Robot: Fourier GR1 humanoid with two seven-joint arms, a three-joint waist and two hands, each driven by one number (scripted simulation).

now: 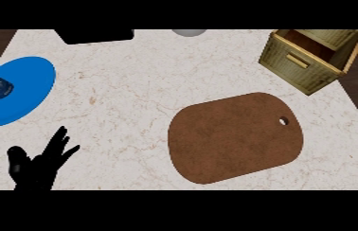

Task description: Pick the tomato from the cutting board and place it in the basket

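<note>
No tomato on cutting board (234,137).
Left hand (31,171) open, resting; right hand out of view. Likely mid-carry; next, release inside basket (290,59).

One cutting board (231,140), one basket (299,63), one plate (29,85)

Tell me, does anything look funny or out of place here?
The cutting board is bare: no tomato shows on it, nor in the part of the wicker basket that is visible at the upper right. The basket sits askew to the edge of the counter. Nothing looks spilled or broken.
</note>
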